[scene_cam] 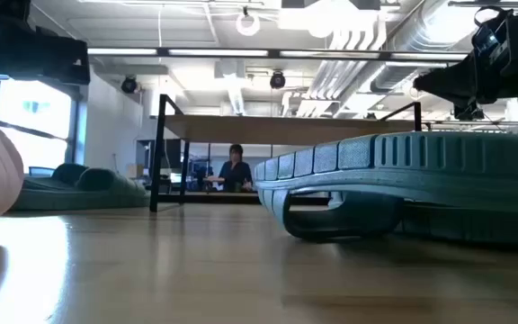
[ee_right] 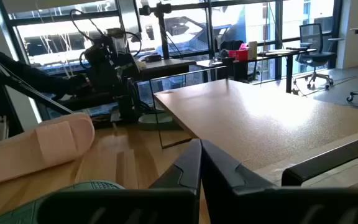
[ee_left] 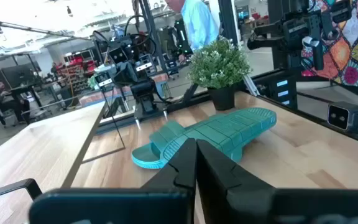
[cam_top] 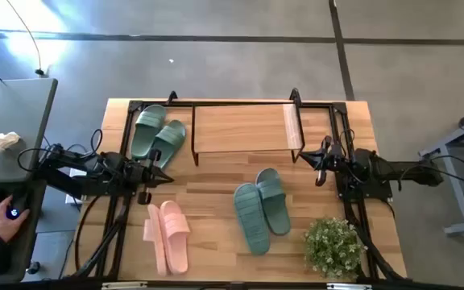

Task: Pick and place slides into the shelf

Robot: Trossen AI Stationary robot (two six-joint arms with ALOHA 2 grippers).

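Slides: six, in three pairs, all on the tabletop [cam_top: 216, 201], none on the shelf. Green pair [cam_top: 158, 134] at the far left corner, just left of the shelf, lying side by side and angled. Second green pair [cam_top: 262, 208] in the middle of the table, in front of the shelf and toward the right, the two touching along their length; in the low view one of them [scene_cam: 403, 193] fills the right foreground, sole ridges showing. Pink pair [cam_top: 167, 232] near the front edge, left of centre, side by side. Shelf [cam_top: 240, 127]: light plank top on a thin black frame, at the far edge of the table between the two arms; top bare. Left gripper [cam_top: 165, 178]: left of centre, between the far green pair and the pink pair, jaws clenched together on nothing, tips meeting in the left wrist view [ee_left: 196, 158]. Right gripper [cam_top: 300, 158]: just off the shelf's right front corner, jaws likewise clenched and empty [ee_right: 201, 158]. Potted plant [cam_top: 333, 246]: front right corner. Side desk [cam_top: 10, 137]: left of the table, with a person's hand [cam_top: 8, 219] on a mouse.
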